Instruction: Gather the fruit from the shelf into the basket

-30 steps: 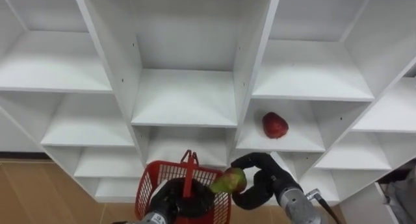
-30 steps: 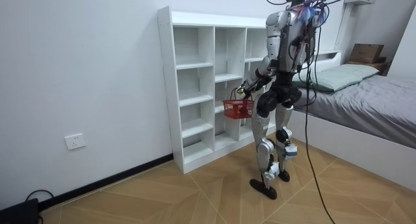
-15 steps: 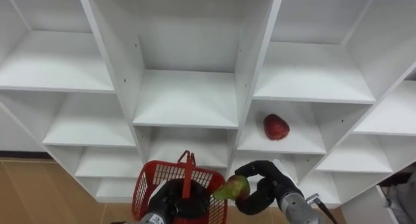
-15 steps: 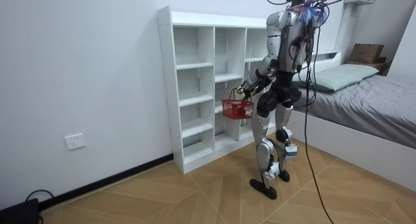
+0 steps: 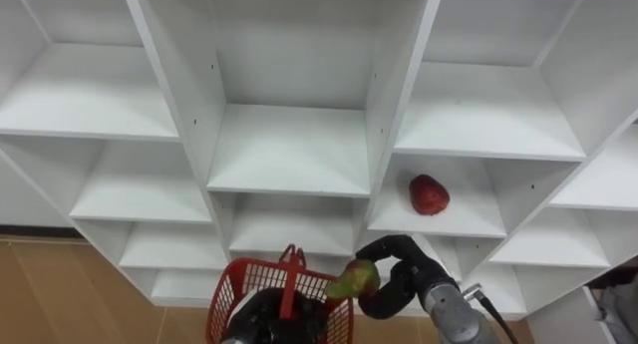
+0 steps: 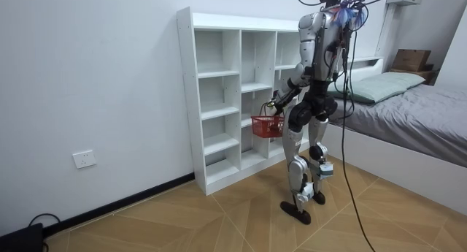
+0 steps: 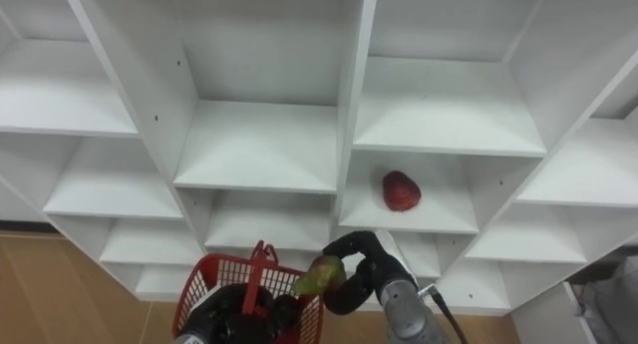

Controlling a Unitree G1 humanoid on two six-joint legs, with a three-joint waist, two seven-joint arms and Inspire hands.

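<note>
Green fruit: the green fruit [image 5: 354,280], oval, with a red blush on one side, sat in the right hand [image 5: 397,286] just above the right rim of the basket [image 5: 242,289].
Right fingers: the dark fingers [image 5: 382,247] arched over the fruit's top and the thumb curled under it, closed tightly on it.
Red fruit: the red fruit [image 5: 429,194], round and slightly glossy, lay alone on a shelf in the right column of the closet [image 5: 289,150], well above the hand.
Basket: red plastic mesh with an upright hoop handle [image 5: 291,272]; it hung in front of the lower shelves.
Left fingers: the left hand [image 5: 271,319] showed dark over the basket's opening, its fingers wrapped round the base of the handle and carrying the basket.
Closet: smooth white boards forming open square compartments, with rows of small peg holes in the uprights.
Robot: in the room view it stood upright facing the closet [image 6: 219,98], basket [image 6: 268,126] at hip height, with a grey bed [image 6: 430,113] on the room view's right.
Change: the right hand still clasped the fruit beside the rim as half a second before; in the room view the basket hung slightly lower.
</note>
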